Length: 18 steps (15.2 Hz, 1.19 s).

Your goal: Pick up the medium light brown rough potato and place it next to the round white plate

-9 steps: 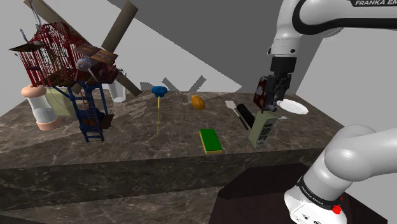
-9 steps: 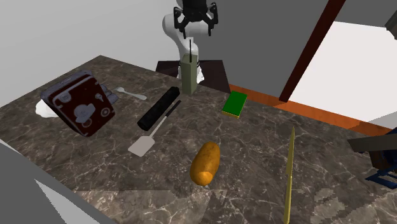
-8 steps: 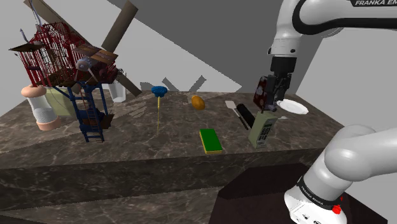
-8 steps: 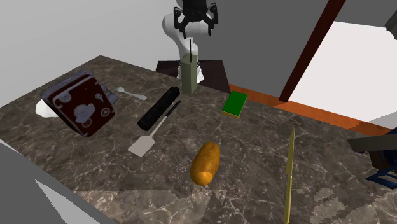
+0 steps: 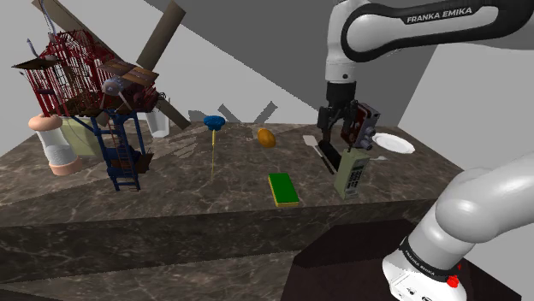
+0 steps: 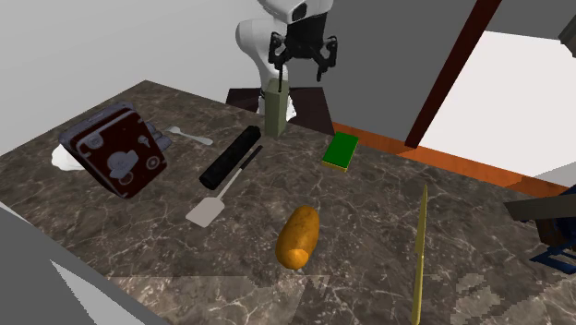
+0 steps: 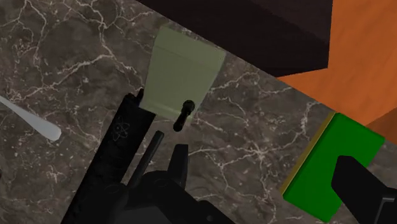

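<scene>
The potato (image 5: 267, 138) (image 6: 298, 237) is an orange-brown oval lying on the dark marbled table, toward its far side in the shoulder view. The round white plate (image 5: 393, 143) lies at the table's right end in that view; in the second exterior view only a sliver of the plate (image 6: 63, 159) shows behind a dark red box (image 6: 115, 152). My gripper (image 5: 340, 144) (image 6: 301, 66) (image 7: 264, 172) hangs open and empty above a pale green box (image 5: 351, 174) (image 7: 181, 79), well away from the potato.
A green sponge (image 5: 283, 188) (image 7: 331, 165) lies near the front edge. A long black object (image 6: 231, 155) and a spatula (image 6: 220, 196) lie on the potato's side of the pale green box, and a spoon (image 6: 189, 137) lies between box and plate. A yellow stick (image 6: 421, 249) and a red cage (image 5: 77, 77) stand further off.
The arm has swung toward the shoulder view's left. The gripper has left the spot in front of the red box and now hangs over the pale green box, still open.
</scene>
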Each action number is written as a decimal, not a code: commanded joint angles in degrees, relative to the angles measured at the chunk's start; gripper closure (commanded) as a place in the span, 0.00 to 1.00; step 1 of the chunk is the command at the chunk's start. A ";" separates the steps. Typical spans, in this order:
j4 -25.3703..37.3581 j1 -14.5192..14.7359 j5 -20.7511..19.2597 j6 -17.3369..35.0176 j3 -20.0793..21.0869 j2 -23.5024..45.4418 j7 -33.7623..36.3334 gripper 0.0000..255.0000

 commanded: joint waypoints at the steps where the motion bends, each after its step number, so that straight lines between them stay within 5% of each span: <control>1: 2.59 -0.53 -1.54 2.13 2.18 4.88 3.59 0.00; 10: 19.31 -1.66 -13.61 4.80 8.64 28.56 20.63 0.00; 18: 41.37 2.66 -26.18 -1.51 7.70 50.96 32.55 0.00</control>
